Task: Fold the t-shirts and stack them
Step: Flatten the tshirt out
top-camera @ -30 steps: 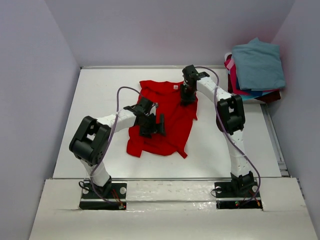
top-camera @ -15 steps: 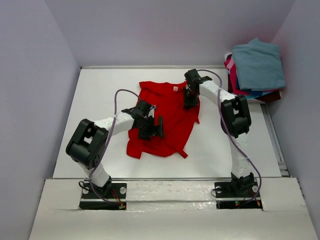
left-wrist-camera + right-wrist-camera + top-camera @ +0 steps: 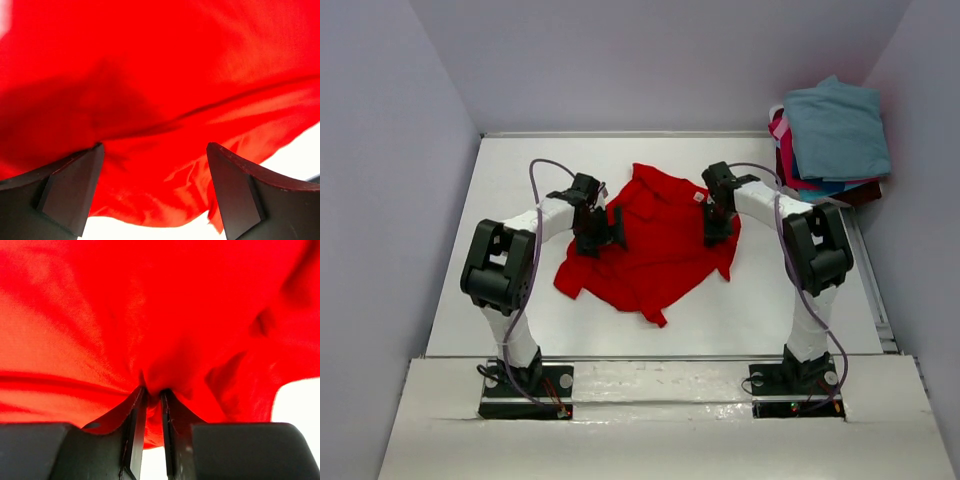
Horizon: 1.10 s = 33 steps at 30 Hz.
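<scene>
A bright red t-shirt [image 3: 655, 250] lies rumpled on the white table [image 3: 510, 190] between my two arms. My left gripper [image 3: 608, 230] hovers over the shirt's left part, open. In the left wrist view its fingers [image 3: 75, 190] stand wide apart with red cloth [image 3: 160, 75] spread below them and nothing pinched. My right gripper [image 3: 718, 222] sits at the shirt's right edge near the collar label. In the right wrist view the right gripper [image 3: 152, 392] is shut on a bunched fold of the red t-shirt [image 3: 150, 305]. Other t-shirts [image 3: 832, 140], teal-blue on top, are piled at the back right.
The pile of shirts sits on the table's back right corner against the wall. Grey walls close in the table on the left, back and right. A raised rail [image 3: 868, 275] runs along the table's right edge.
The right gripper has closed on the shirt's cloth and dragged it right and nearer. The shirt has turned and bunched up. The left gripper has moved up to the shirt's left side, staying open.
</scene>
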Tool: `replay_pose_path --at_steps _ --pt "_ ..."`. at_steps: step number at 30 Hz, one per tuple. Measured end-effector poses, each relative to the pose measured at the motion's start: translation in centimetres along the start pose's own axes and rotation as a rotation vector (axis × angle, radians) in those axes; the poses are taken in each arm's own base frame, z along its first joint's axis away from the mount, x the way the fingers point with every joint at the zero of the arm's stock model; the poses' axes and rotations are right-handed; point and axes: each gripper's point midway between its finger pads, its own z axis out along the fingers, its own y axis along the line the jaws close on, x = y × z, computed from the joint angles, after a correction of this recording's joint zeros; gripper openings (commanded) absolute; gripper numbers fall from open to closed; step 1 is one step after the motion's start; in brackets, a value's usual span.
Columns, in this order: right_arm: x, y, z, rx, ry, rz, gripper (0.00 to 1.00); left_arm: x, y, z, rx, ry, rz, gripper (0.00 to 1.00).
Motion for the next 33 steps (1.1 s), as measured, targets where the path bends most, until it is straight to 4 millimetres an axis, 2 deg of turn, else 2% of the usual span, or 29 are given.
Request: replay_pose_path --at_steps 4,7,10,12,16,18,21,25,27,31,32,33 --pt "3.2 -0.7 -1.0 -0.006 0.053 0.02 0.21 -3.0 0.7 0.1 -0.015 -0.023 -0.017 0.98" --pt "5.4 -1.0 -1.7 -0.01 0.094 0.019 0.19 -5.4 0.0 0.9 -0.011 -0.033 -0.008 0.98" --pt "7.1 -0.5 -2.2 -0.032 0.126 0.002 0.17 -8.0 -0.9 1.9 -0.004 -0.04 0.003 0.98" --pt "8.6 0.5 -2.7 -0.056 0.157 -0.029 0.17 -10.2 -1.8 2.7 0.005 -0.054 0.016 0.98" --pt "11.7 3.9 -3.9 -0.103 0.198 -0.134 0.17 -14.8 -3.6 4.1 0.025 -0.088 0.038 0.98" --pt "13.0 5.6 -4.4 -0.126 0.211 -0.181 0.17 -16.0 -4.1 4.6 0.039 -0.097 0.042 0.98" --pt "14.8 7.5 -5.1 -0.156 0.236 -0.229 0.17 -17.0 -4.8 5.0 0.059 -0.097 0.046 0.98" --pt "14.6 8.2 -5.9 -0.159 0.231 -0.228 0.21 -17.0 -4.9 5.0 0.065 -0.087 0.051 0.99" --pt "14.0 8.2 -6.2 -0.142 0.215 -0.224 0.28 -16.9 -4.9 5.1 0.066 -0.09 0.056 0.99" --pt "12.7 8.0 -6.9 -0.106 0.179 -0.208 0.4 -15.1 -4.0 4.1 0.045 -0.087 0.072 0.99" --pt "12.5 8.1 -7.1 -0.102 0.172 -0.205 0.49 -14.6 -3.6 3.7 0.033 -0.083 0.075 0.99" --pt "11.9 8.2 -7.5 -0.095 0.156 -0.202 0.52 -14.2 -3.5 3.4 0.025 -0.085 0.081 0.99"
